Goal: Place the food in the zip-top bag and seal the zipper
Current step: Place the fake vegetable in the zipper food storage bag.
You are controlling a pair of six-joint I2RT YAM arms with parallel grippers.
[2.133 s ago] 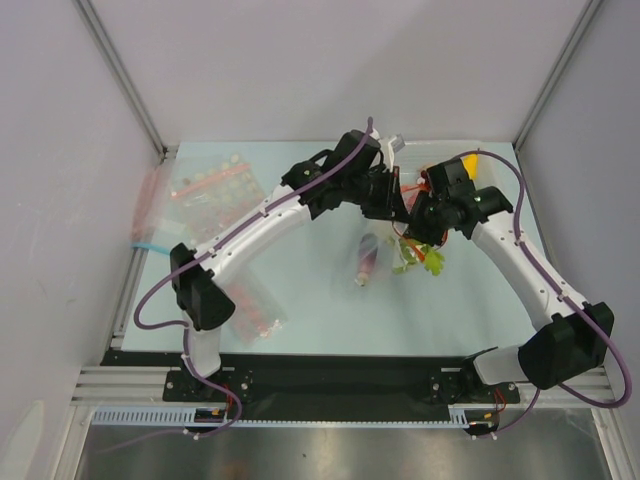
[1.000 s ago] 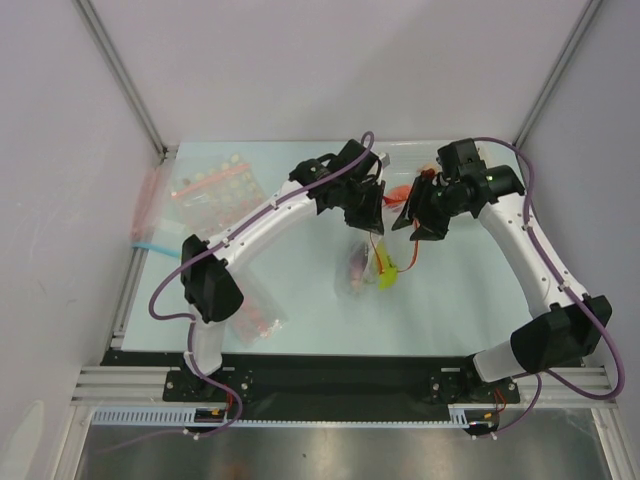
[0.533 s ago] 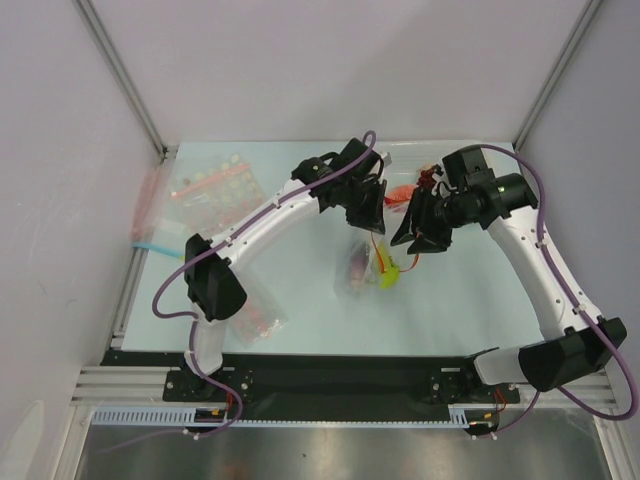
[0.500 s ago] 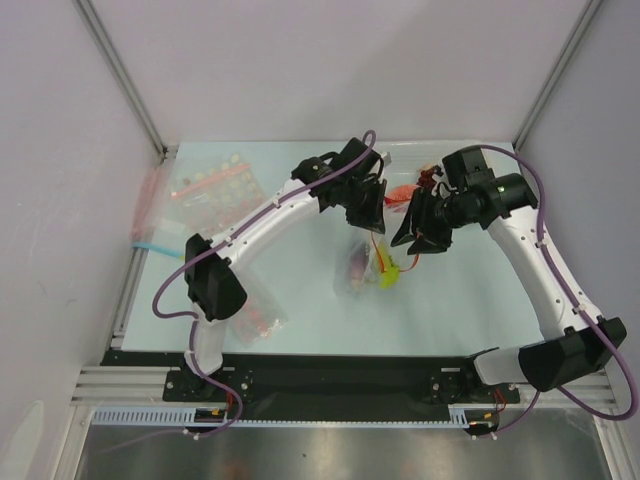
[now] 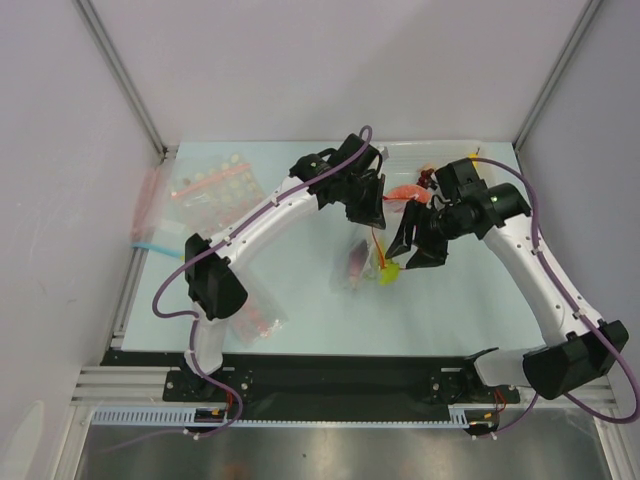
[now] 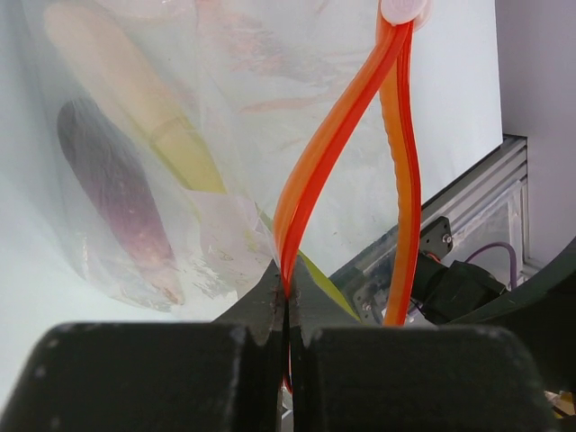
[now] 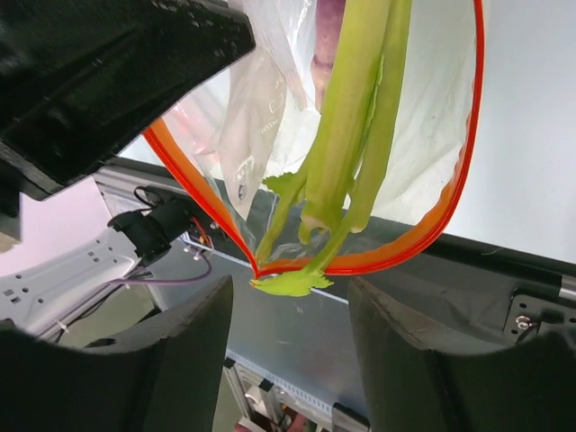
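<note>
Scallion stalk (image 7: 346,135) and eggplant (image 6: 112,193), one each, inside one zip-top bag (image 6: 270,90).

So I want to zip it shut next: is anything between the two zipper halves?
Yes. The scallion sticks its leaf tips out through the open mouth of the bag and across the zipper at its bottom corner in the right wrist view.

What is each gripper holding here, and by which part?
The left gripper pinches the zip-top bag by its zipper strip; the right gripper is open, holding nothing.
</note>
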